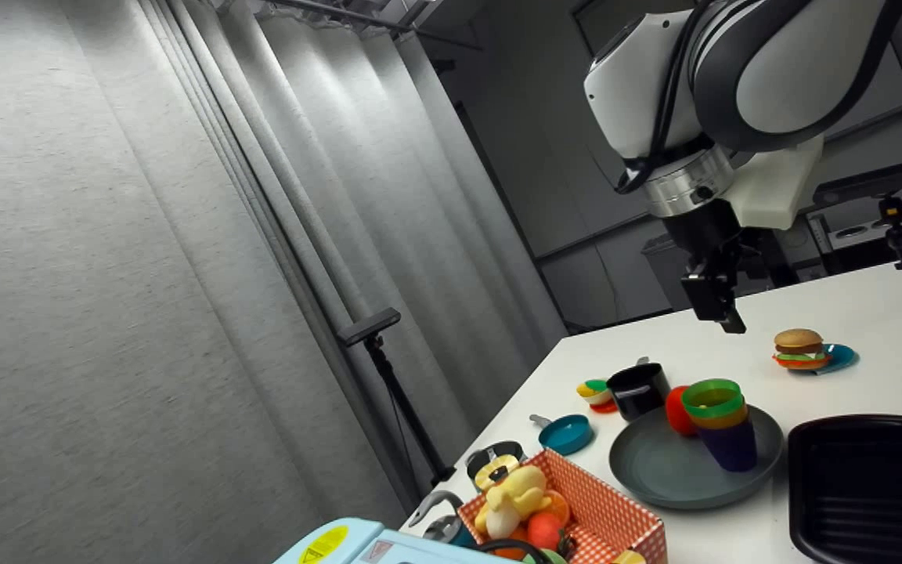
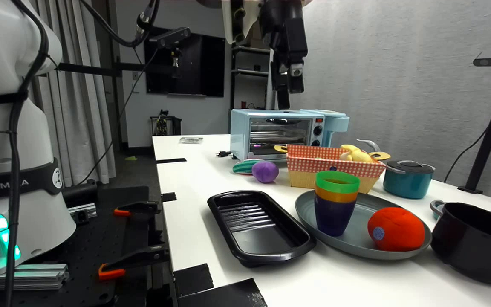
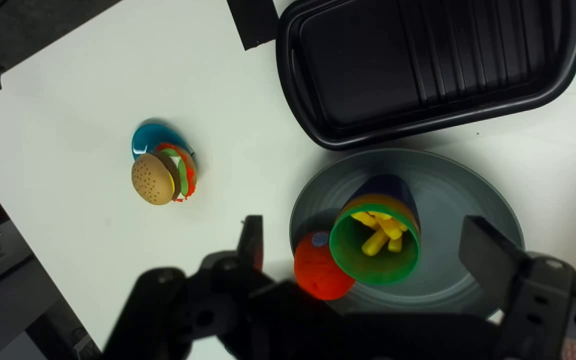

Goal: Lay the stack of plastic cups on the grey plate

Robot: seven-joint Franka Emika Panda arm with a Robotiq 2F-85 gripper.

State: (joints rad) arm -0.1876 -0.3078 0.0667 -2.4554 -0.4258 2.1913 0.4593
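The stack of plastic cups (image 1: 721, 431) is green at the top, then orange, then dark purple. It stands upright on the grey plate (image 1: 651, 466), and both also show in an exterior view, the stack (image 2: 335, 209) left of the plate's middle (image 2: 362, 215). In the wrist view I look down into the green cup (image 3: 368, 270), which holds several yellow sticks, over the plate (image 3: 453, 220). A red soft round toy (image 2: 396, 229) sits beside the stack on the plate. My gripper (image 3: 363, 223) is open and empty, well above the cups; it also shows in both exterior views (image 1: 721, 317) (image 2: 290, 96).
A black tray (image 2: 262, 230) lies beside the plate. A black pot (image 2: 475, 243) stands close to the plate's other side. A toy burger (image 3: 163, 175) rests at a small teal dish. A red-checked basket (image 2: 318, 164), a light blue toaster oven (image 2: 241, 136) and a teal pot (image 2: 407, 179) stand farther off.
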